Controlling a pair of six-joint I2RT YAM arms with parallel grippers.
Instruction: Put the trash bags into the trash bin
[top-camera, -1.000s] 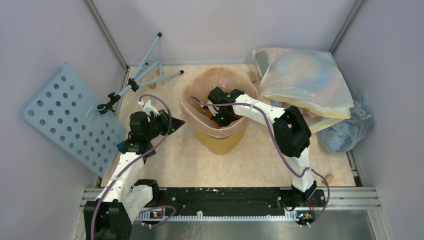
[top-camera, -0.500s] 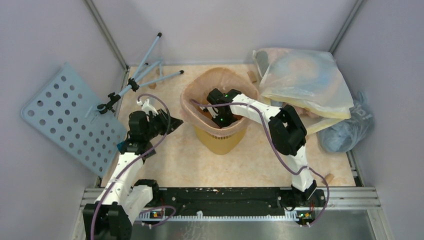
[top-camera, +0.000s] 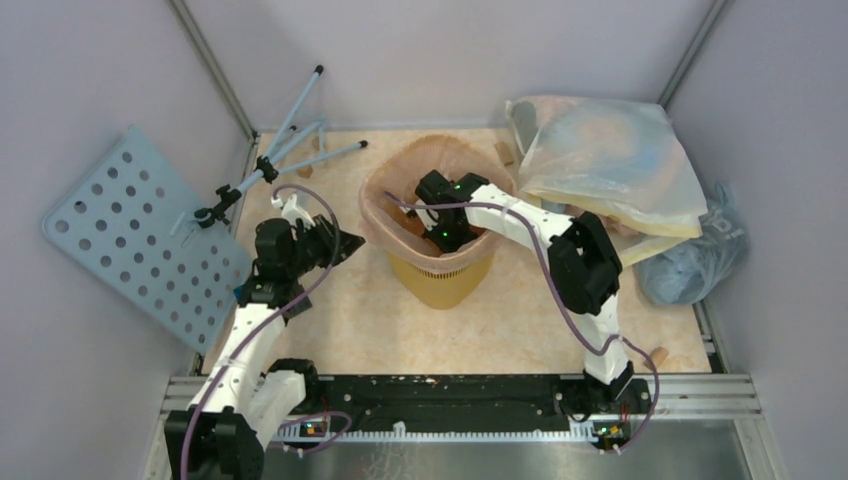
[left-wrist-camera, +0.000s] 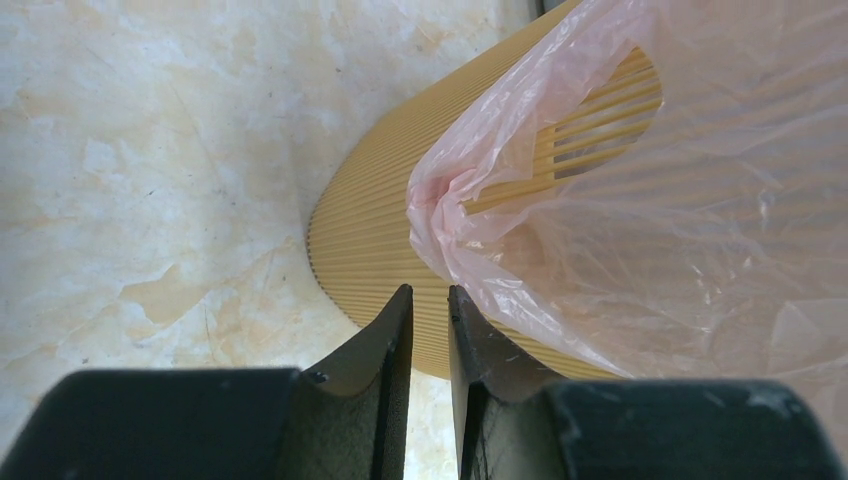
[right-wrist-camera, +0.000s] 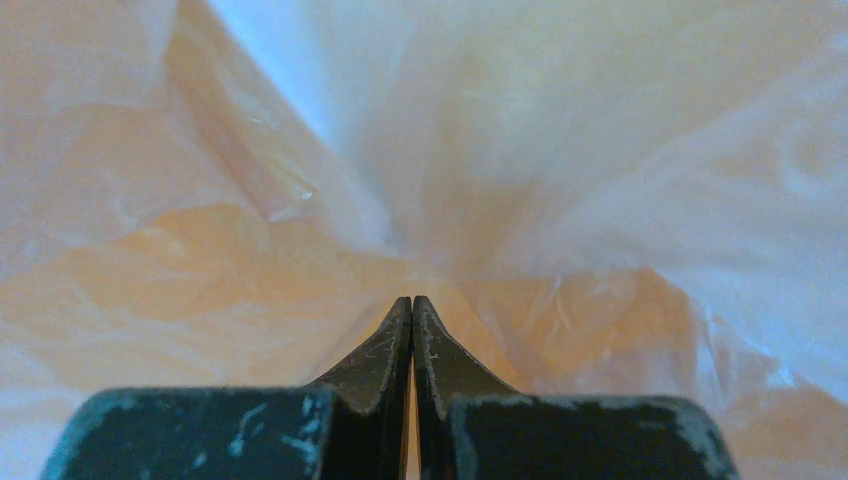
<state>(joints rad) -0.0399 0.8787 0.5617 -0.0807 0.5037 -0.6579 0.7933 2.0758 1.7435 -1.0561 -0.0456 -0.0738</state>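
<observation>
Pink trash bag (top-camera: 378, 215) draped over rim of yellow trash bin (top-camera: 440, 285), right gripper (right-wrist-camera: 412, 300) closed tight inside it, left gripper (left-wrist-camera: 430, 292) barely parted, empty, beside bin

I see the right fingers (top-camera: 445, 234) down inside the trash bin (top-camera: 440, 283), the pink trash bag (top-camera: 384, 214) draped over its rim; the left fingers (top-camera: 344, 245) hover just left.

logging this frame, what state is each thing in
bin, upright
pink bag, draped over the bin's rim, lining it
left gripper, slightly open, empty, beside the bin
right gripper, shut, down inside the bin
big yellowish sack, slumped in the far right corner
grey-blue bag, crumpled by the right wall
</observation>
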